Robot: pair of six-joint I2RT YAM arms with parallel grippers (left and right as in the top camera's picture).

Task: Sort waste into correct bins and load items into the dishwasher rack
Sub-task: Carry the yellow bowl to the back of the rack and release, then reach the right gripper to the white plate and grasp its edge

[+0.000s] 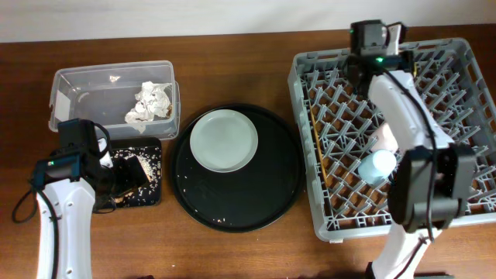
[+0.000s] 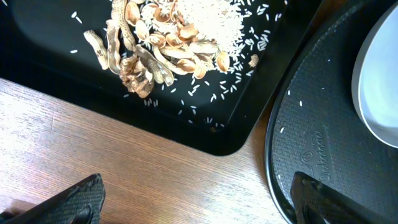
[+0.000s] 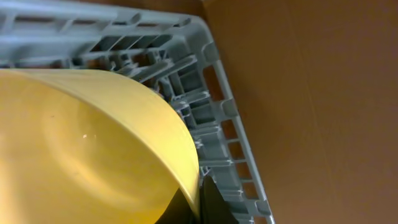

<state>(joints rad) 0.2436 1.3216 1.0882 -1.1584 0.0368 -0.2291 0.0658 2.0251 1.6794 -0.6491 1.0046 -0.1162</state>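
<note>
wooden tabletop [image 1: 232,256] carries the dishwasher rack [image 1: 457,85]. over its far edge the right end effector [image 3: 199,202] clamps the yellow bowl [image 3: 81,149]; the left end effector [image 2: 198,202] gapes apart.

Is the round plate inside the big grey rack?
No, the plate sits on the round black tray, beside the rack.

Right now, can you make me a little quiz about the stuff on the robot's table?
1. True or false: the plate sits in the rack.
2. What is inside the clear tub? A tissues, B spoons, C socks.
3. What colour is the bowl?

Key: 1 false, it is on the round tray; 2 A; 3 yellow.
</note>
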